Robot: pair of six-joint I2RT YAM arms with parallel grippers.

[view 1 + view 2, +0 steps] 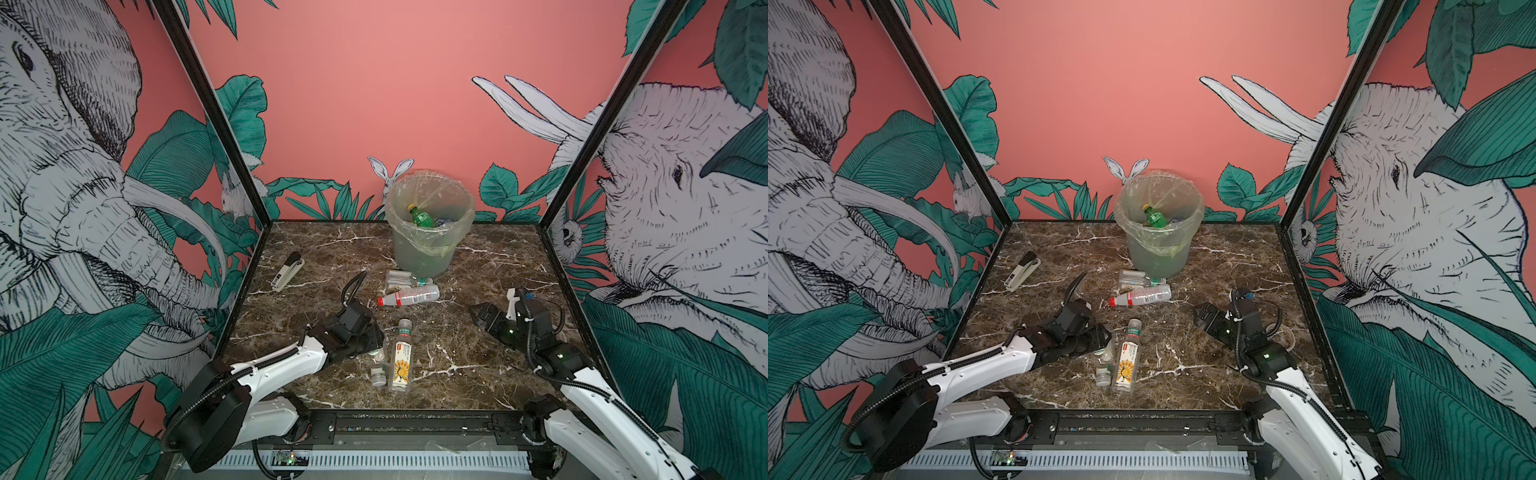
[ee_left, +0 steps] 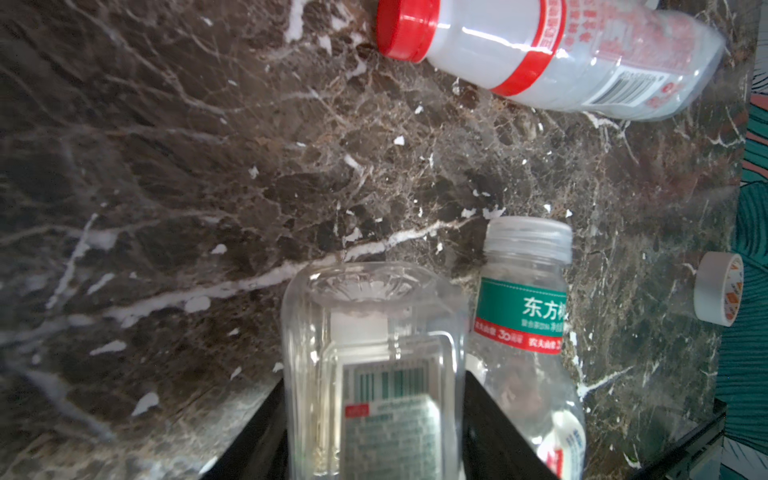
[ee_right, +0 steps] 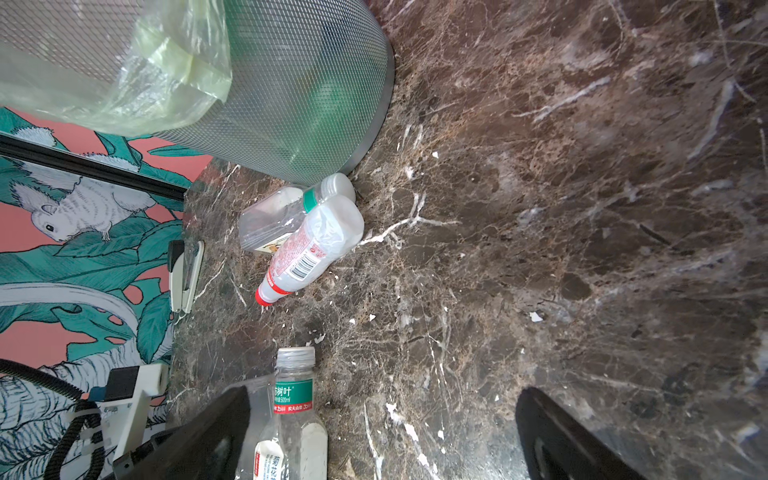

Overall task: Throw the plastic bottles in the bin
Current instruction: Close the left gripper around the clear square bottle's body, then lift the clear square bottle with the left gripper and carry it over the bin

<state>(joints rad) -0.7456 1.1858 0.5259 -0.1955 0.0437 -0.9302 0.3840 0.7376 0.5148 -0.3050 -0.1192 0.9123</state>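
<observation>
Several bottles lie on the marble table (image 1: 478,270) in both top views. The bin (image 1: 419,262) stands at twelve o'clock with a green bottle (image 1: 422,218) inside. At seven o'clock the left gripper (image 1: 374,348) sits over a small clear bottle (image 1: 378,376); the right gripper (image 1: 478,312) hovers at three o'clock.

Left wrist view: black fingers (image 2: 262,444) clamp that clear bottle on both sides, just beside a green-labelled bottle (image 2: 523,316).

Right wrist view: jaws spread wide, nothing between them. A red-capped bottle (image 3: 307,253) lies near the bin's foot.
</observation>
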